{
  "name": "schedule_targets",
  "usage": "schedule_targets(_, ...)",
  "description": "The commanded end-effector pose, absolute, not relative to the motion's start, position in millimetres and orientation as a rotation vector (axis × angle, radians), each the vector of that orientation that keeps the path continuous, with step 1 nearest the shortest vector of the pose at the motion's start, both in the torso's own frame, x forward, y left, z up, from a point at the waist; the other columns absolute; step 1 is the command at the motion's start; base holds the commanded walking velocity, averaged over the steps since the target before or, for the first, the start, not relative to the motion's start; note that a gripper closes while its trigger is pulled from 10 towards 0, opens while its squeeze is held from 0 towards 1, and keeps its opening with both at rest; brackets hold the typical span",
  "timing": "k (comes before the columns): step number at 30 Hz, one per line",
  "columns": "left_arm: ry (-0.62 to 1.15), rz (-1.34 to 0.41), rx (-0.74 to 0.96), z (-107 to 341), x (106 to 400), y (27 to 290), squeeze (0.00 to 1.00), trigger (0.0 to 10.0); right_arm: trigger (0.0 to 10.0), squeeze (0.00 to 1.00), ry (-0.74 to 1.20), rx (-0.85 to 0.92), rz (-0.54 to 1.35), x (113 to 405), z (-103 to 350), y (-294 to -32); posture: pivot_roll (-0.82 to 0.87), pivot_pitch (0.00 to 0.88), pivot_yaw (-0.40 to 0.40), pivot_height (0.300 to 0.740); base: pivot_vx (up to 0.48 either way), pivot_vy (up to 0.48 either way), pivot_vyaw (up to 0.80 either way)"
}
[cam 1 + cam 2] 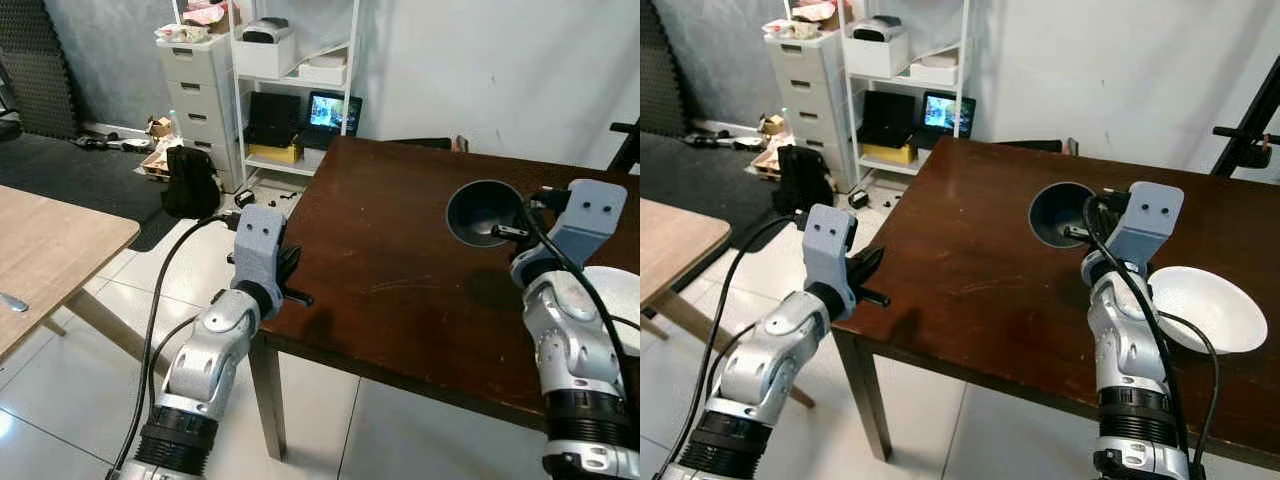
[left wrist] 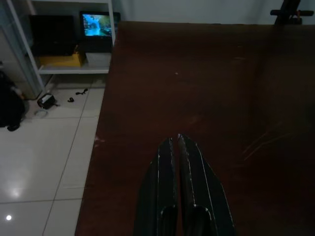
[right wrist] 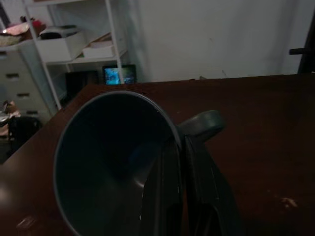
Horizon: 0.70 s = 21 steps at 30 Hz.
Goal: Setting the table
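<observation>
Placing step: right gripper [image 3: 179,147] pinches the dark grey handled cup's [image 1: 482,212] rim, frame right, above the dark brown wooden table [image 1: 400,250]; next, lower and release; left gripper [image 2: 177,147], fingers together, empty at the table's left edge.

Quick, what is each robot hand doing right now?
Left hand: closed, holding nothing, at the table's edge.
Right hand: closed on the rim of the dark cup.

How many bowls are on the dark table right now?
1. A dark grey handled cup is gripped at its rim by the right tool, above the brown wooden table. A white round bowl sits near the table's right edge.
</observation>
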<state>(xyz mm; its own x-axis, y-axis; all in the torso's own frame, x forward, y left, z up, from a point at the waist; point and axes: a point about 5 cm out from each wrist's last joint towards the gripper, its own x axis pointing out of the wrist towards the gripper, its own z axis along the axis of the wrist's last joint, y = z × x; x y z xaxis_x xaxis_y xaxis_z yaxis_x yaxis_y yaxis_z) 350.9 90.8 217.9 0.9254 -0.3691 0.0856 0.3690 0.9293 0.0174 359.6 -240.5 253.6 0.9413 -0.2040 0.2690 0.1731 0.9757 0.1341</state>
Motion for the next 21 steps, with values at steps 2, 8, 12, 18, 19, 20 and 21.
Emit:
schedule_targets(2, -0.054, -0.368, -0.014, 210.9, 351.1, 93.2, 0.00, 10.0, 10.0, 0.00, -0.300, 0.121, -0.191, 359.2, 256.2, -239.9, -0.04, 0.109, 0.076, 0.740, 0.000, 0.000, 0.00)
schedule_targets(8, -0.044, -0.361, -0.012, 210.0, 352.3, 94.2, 0.00, 10.0, 10.0, 0.00, -0.301, 0.120, -0.190, 359.3, 256.5, -240.0, -0.04, 0.111, 0.076, 0.740, 0.000, 0.000, 0.00)
schedule_targets(12, -0.046, -0.360, 0.005, 209.4, 352.5, 94.6, 0.00, 10.0, 10.0, 0.00, -0.296, 0.136, -0.189, 359.6, 256.4, -240.0, -0.04, 0.114, 0.076, 0.740, 0.341, 0.000, -0.20)
schedule_targets(18, -0.050, -0.368, 0.005, 209.5, 351.6, 93.8, 0.00, 10.0, 10.0, 0.00, -0.298, 0.147, -0.196, 359.3, 257.1, -241.3, -0.04, 0.115, 0.076, 0.740, 0.366, 0.000, -0.80)
schedule_targets(19, -0.050, -0.369, 0.004, 209.6, 351.6, 93.8, 0.00, 10.0, 10.0, 0.00, -0.299, 0.146, -0.197, 359.3, 257.1, -241.5, -0.04, 0.115, 0.076, 0.740, 0.337, 0.000, -0.80)
schedule_targets(20, -0.051, -0.369, 0.004, 209.7, 351.6, 93.7, 0.00, 10.0, 10.0, 0.00, -0.299, 0.148, -0.199, 359.2, 257.1, -241.8, -0.04, 0.115, 0.076, 0.740, 0.337, 0.000, -0.80)
schedule_targets(21, -0.051, -0.369, 0.004, 209.7, 351.6, 93.7, 0.00, 10.0, 10.0, 0.00, -0.299, 0.148, -0.199, 359.2, 257.1, -241.8, -0.04, 0.115, 0.076, 0.740, 0.337, 0.000, -0.80)
